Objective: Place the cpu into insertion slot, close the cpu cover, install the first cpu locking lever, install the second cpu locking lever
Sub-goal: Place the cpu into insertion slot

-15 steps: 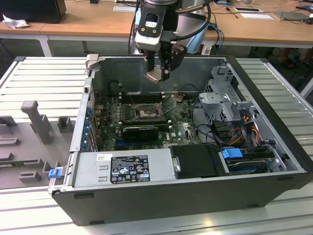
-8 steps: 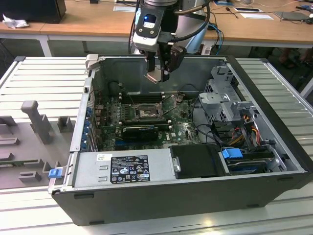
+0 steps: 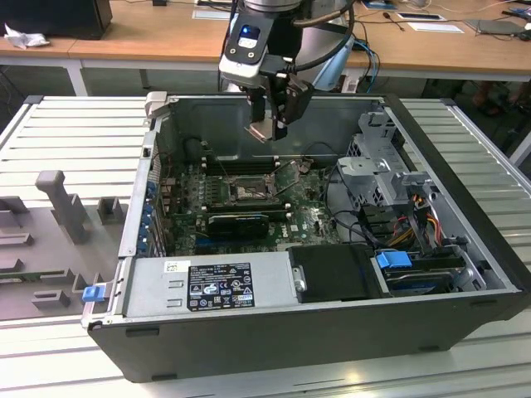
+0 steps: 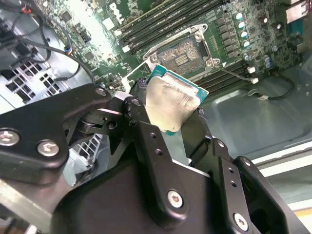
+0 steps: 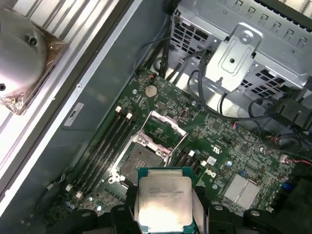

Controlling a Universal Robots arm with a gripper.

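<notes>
My gripper [image 3: 270, 124] hangs above the open computer case, shut on the cpu [image 3: 260, 130], a flat square chip with a pale silvery top and a green edge. Both wrist views show the cpu [image 4: 170, 102] [image 5: 163, 200] pinched between the black fingers [image 4: 146, 131], held tilted in the air. The insertion slot [image 3: 247, 192] [image 4: 183, 54] [image 5: 138, 157] lies below it on the green board, its dark centre bare. The cpu cover [image 5: 165, 127], a thin silvery frame, stands swung open at one side of the slot. A thin metal lever [image 4: 234, 74] lies beside the slot.
Long black memory slots [image 3: 238, 164] run beside the socket, and a black finned card [image 3: 241, 224] lies in front of it. A metal drive cage [image 3: 382, 166] with cables fills the case on the exterior view's right. The power supply [image 3: 216, 286] sits along the front wall.
</notes>
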